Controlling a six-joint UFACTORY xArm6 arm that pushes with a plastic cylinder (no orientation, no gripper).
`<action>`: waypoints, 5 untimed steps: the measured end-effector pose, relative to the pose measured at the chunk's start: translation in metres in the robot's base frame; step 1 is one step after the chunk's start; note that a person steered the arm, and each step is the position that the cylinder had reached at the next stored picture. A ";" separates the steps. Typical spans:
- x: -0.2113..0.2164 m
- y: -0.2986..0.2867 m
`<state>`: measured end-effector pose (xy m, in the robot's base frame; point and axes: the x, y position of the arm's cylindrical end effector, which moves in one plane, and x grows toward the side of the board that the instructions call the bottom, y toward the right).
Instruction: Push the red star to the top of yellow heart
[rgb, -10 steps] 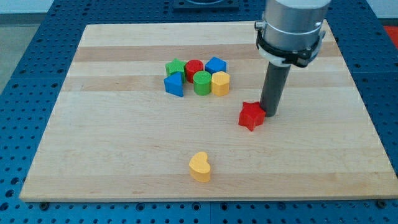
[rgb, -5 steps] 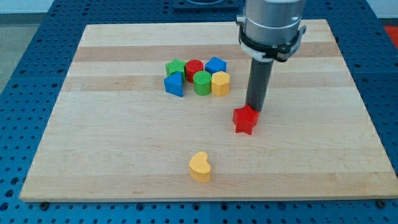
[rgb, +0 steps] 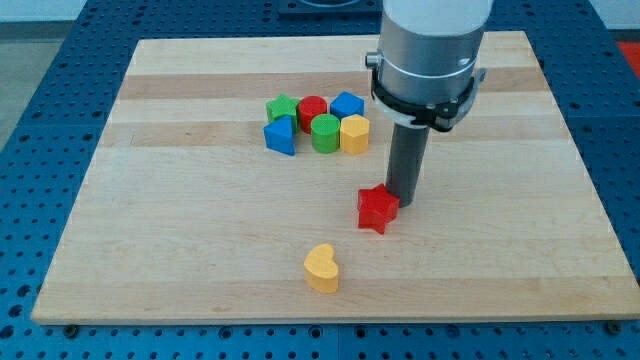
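The red star (rgb: 377, 209) lies on the wooden board (rgb: 180, 220), right of the board's middle. My tip (rgb: 403, 203) touches the star's upper right side. The yellow heart (rgb: 322, 267) lies near the view's bottom, below and left of the star, about a block's width apart from it.
A tight cluster sits above and left of the star: a green block (rgb: 282, 107), a red cylinder (rgb: 312, 110), a blue block (rgb: 347, 104), a blue block (rgb: 281, 135), a green cylinder (rgb: 325, 132) and a yellow block (rgb: 355, 133).
My tip has moved toward the view's left and bottom, pushing the red star with it closer to the yellow heart. The other blocks have not moved.
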<state>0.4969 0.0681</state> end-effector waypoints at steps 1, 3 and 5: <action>0.006 -0.007; 0.016 -0.007; 0.027 -0.028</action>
<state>0.5235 0.0405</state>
